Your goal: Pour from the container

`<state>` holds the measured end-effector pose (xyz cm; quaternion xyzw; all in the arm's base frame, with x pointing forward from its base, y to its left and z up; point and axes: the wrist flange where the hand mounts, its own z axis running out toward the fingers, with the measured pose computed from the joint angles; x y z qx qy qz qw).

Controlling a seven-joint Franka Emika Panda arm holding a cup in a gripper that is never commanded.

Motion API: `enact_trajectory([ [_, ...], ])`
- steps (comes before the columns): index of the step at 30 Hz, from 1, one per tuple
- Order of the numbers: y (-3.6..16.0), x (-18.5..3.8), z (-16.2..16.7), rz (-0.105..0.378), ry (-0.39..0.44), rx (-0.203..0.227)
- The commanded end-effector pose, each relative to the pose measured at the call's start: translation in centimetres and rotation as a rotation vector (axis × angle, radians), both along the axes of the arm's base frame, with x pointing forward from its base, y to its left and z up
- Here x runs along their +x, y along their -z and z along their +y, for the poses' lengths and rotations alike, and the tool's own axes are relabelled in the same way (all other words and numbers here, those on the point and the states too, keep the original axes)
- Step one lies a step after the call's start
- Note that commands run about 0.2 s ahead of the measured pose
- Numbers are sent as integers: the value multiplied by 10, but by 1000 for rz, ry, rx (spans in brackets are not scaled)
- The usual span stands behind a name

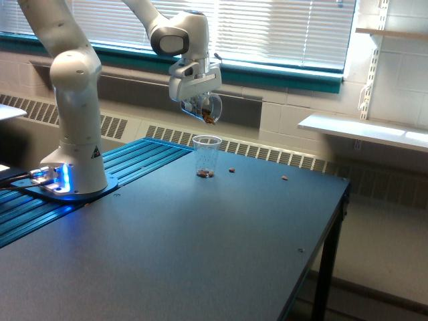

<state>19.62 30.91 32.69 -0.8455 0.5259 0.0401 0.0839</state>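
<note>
A dark table is carrying everything here. A clear speckled cup is standing upright on it, toward the far edge. Small brown bits, possibly pellets, are lying inside the cup at its bottom, and two more are lying apart from it toward the exterior view's right. The robot's base is sitting well apart from the cup, toward the exterior view's left.

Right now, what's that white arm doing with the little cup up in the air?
The robot arm's gripper holds a small clear cup tipped well over, with brown bits at its mouth. It hangs above a second clear cup standing upright on the dark table. Some brown bits lie inside that lower cup, and a few stray pieces sit on the table beside it, toward the exterior view's right.
</note>
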Motion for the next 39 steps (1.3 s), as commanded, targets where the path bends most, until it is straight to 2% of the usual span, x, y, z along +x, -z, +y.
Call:
enact_trajectory([
  [1,-3,2,-3,3,10,11],
  [17,-5,7,-10,25,41,36],
  [39,-10,-2,-6,47,14,56],
])
